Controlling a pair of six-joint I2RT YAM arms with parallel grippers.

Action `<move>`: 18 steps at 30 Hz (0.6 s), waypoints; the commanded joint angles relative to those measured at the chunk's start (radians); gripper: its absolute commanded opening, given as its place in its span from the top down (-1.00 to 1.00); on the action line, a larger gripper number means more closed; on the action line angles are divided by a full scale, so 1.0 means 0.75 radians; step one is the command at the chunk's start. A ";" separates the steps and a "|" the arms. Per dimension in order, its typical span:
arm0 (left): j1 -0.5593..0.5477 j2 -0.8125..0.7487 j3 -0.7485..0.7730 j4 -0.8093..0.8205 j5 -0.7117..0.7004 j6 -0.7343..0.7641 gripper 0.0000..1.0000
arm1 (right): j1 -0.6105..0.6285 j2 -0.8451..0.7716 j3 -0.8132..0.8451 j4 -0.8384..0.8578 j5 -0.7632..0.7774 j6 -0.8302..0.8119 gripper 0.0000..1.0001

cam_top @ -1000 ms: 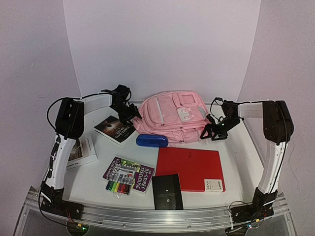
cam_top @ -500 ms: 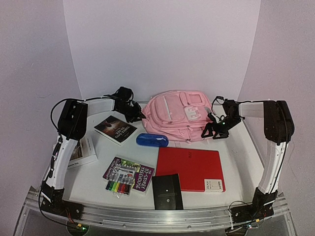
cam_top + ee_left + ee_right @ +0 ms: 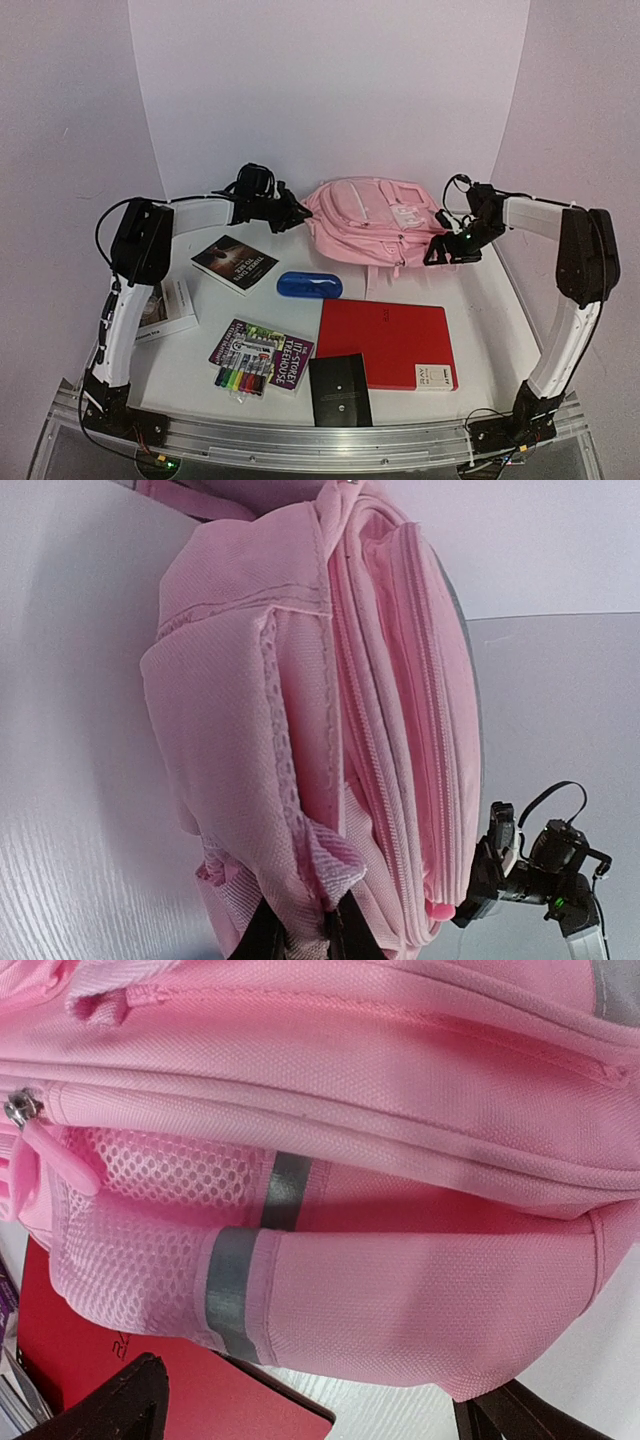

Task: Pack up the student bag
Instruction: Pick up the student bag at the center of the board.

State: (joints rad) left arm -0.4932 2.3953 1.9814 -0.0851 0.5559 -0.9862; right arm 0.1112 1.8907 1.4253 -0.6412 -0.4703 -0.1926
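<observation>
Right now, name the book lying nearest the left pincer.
The dark-covered book by the left pincer; the treehouse book, white book and red notebook lie farther from it.

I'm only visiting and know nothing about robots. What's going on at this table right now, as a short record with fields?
bag: pink backpack, at the back of the table, between the two arms
left jaws: pinched shut on a fold of fabric at the bag's side
right jaws: wide open at the bag's other side
still lying out: blue case, red notebook, black notebook, markers, Treehouse book, dark paperback
</observation>
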 commanded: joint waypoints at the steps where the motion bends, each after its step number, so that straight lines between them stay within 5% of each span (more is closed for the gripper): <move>1: -0.094 -0.308 -0.083 0.358 0.136 0.040 1.00 | 0.038 -0.190 -0.002 0.088 -0.100 -0.131 -0.97; 6: -0.115 -0.454 -0.273 0.447 0.064 0.071 1.00 | 0.037 -0.243 -0.010 0.053 0.002 -0.149 -0.97; 18: -0.113 -0.549 -0.382 0.470 0.067 0.074 1.00 | 0.038 -0.366 0.057 -0.154 0.306 -0.317 -0.97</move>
State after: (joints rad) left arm -0.5615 2.0980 1.6979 0.0933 0.5521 -0.9643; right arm 0.1239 1.7072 1.4103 -0.7508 -0.3178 -0.3577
